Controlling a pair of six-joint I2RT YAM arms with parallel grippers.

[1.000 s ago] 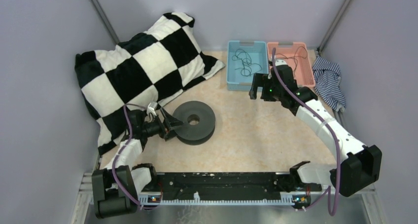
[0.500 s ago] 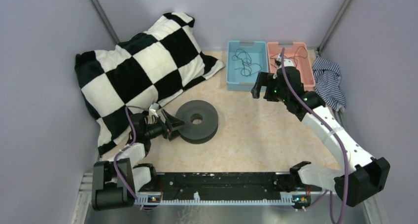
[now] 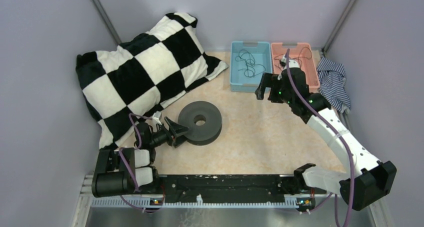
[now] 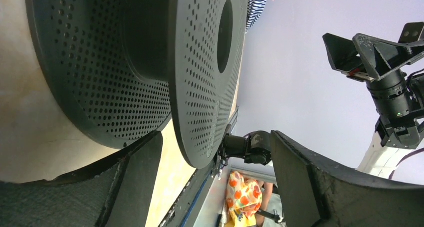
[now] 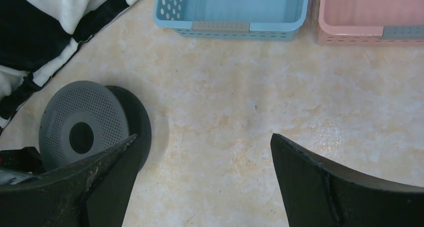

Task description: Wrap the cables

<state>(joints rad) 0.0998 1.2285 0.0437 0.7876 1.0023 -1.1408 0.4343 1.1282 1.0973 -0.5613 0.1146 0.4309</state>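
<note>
The dark round spool (image 3: 200, 122) lies flat on the table. Thin black cables lie tangled in the blue basket (image 3: 247, 62) and in the pink basket (image 3: 296, 53). My left gripper (image 3: 179, 132) is open at the spool's left rim. In the left wrist view the perforated spool (image 4: 195, 67) fills the top left, and its upper flange edge sits between my left gripper's (image 4: 217, 159) spread fingers without touching them. My right gripper (image 3: 262, 88) is open and empty, hovering just in front of the blue basket; in its wrist view (image 5: 202, 142) only bare table lies between the fingers.
A black-and-white checkered pillow (image 3: 145, 67) lies at the back left, close to the spool. A striped cloth (image 3: 332, 79) lies right of the pink basket (image 5: 370, 24). The blue basket (image 5: 222, 27) and the spool (image 5: 87, 127) show in the right wrist view.
My left arm has shifted a little, with the gripper staying open at the spool's rim. The spool shifted slightly right. My right gripper moved a little right, then held still.
</note>
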